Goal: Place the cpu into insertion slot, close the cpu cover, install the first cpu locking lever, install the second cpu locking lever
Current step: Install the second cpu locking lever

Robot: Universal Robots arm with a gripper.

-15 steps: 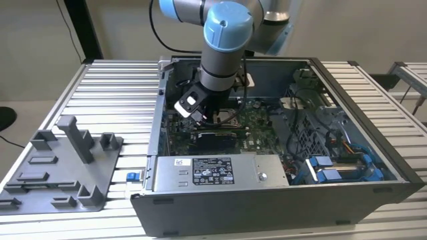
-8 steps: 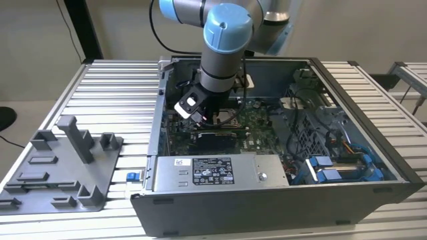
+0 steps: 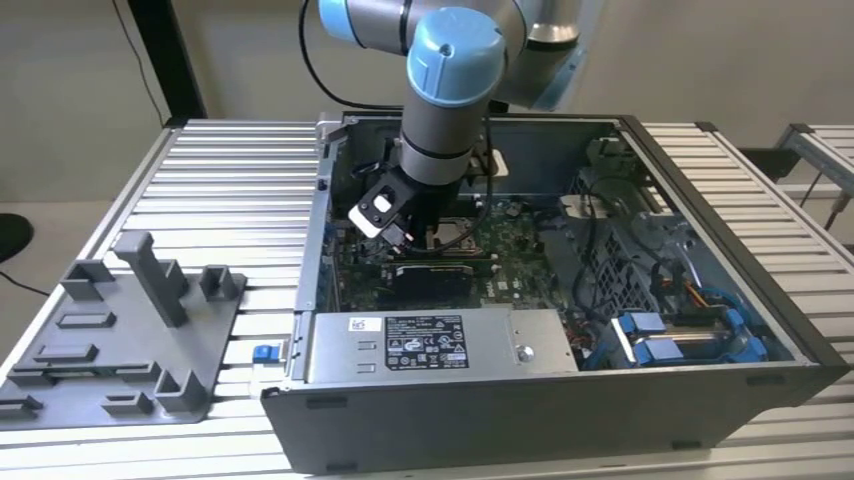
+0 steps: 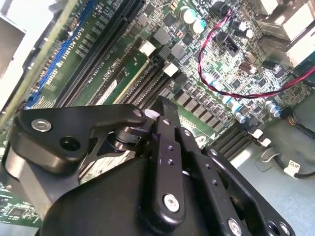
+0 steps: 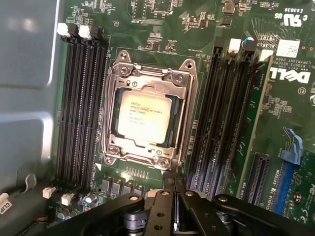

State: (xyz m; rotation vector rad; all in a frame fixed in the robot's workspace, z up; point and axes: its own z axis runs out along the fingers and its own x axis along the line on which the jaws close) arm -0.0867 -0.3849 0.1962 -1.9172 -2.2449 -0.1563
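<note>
The cpu (image 5: 144,115), a silver-grey square chip, lies flat in the insertion slot (image 5: 112,158) of the green motherboard. The cpu cover (image 5: 150,78), a thin silver frame, lies down around the chip. A thin metal lever (image 5: 186,115) runs along one side of the frame, and I cannot tell whether it is latched. My gripper (image 5: 173,176) hovers just off the socket corner where that lever ends, its black fingers pressed together with nothing visible between them. In the exterior view the gripper (image 3: 407,243) reaches down into the open grey computer case, right beside the socket (image 3: 454,235).
Long black memory slots (image 5: 81,108) flank the socket on both sides. A red and black wire (image 4: 211,69) loops over the board. The case walls (image 3: 561,410) and drive bays (image 3: 667,335) enclose the space. A grey fixture (image 3: 134,330) sits on the table at the exterior view's left.
</note>
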